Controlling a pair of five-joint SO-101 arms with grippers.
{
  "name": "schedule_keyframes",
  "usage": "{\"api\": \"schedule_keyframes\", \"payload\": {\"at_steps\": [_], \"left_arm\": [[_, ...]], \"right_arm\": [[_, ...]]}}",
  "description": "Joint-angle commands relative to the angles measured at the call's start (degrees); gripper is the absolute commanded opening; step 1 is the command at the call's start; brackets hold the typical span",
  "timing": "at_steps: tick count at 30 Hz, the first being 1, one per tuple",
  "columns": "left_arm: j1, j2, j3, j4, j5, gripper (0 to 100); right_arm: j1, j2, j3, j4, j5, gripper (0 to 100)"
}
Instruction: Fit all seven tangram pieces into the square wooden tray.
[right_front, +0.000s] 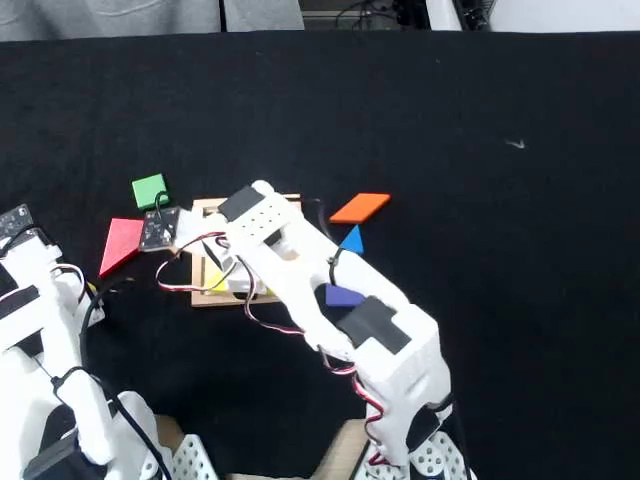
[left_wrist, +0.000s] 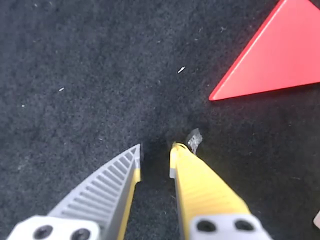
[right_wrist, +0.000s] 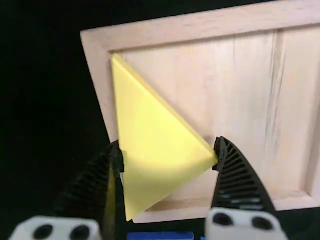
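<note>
The right gripper (right_wrist: 167, 150) clamps the yellow triangle (right_wrist: 145, 120) between its jaws over the square wooden tray (right_wrist: 200, 22). One tip sits in the tray's corner, the long edge runs along the side rim, and the opposite tip overlaps the rim. The left gripper (left_wrist: 156, 149), jaws narrowly parted and empty, hangs near the red triangle (left_wrist: 280, 55). One tray and six pieces count out: yellow, red, green square (right_front: 150, 190), orange parallelogram (right_front: 360, 207), blue triangle (right_front: 352, 240), purple piece (right_front: 343, 296).

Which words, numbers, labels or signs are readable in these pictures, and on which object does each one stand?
None can be read.
The yellow triangle, red triangle, green square and wooden tray are plain.
The small dark board on an arm carries pale specks, too small to read.
</note>
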Motion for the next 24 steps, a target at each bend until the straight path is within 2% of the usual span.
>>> {"api": "schedule_keyframes", "payload": {"at_steps": [1, 7, 13, 18, 20, 23, 24], "left_arm": [[0.0, -0.2, -0.5, -0.9, 0.4, 11], [0.0, -0.2, -0.5, -0.9, 0.4, 11], [0.0, -0.2, -0.5, -0.9, 0.4, 11], [0.0, -0.2, -0.5, -0.9, 0.4, 11], [0.0, -0.2, -0.5, -0.9, 0.4, 11], [0.0, -0.2, -0.5, -1.0, 0.4, 11], [0.0, -0.2, -0.5, -1.0, 0.4, 11]], "right_arm": [[0.4, -0.7, -2.9, 0.3, 1.8, 17.9], [1.2, -0.8, -3.1, 0.4, 1.9, 29.8], [1.8, -0.9, -4.0, 2.7, 2.4, 27.3], [3.0, -0.9, -10.9, 7.9, 1.3, 27.0], [5.7, -0.7, -14.7, 6.4, -4.1, 22.3], [9.8, 0.2, -17.4, -1.0, -16.8, 3.4], [10.9, 1.0, -17.4, -3.8, -20.5, 0.5]]}}
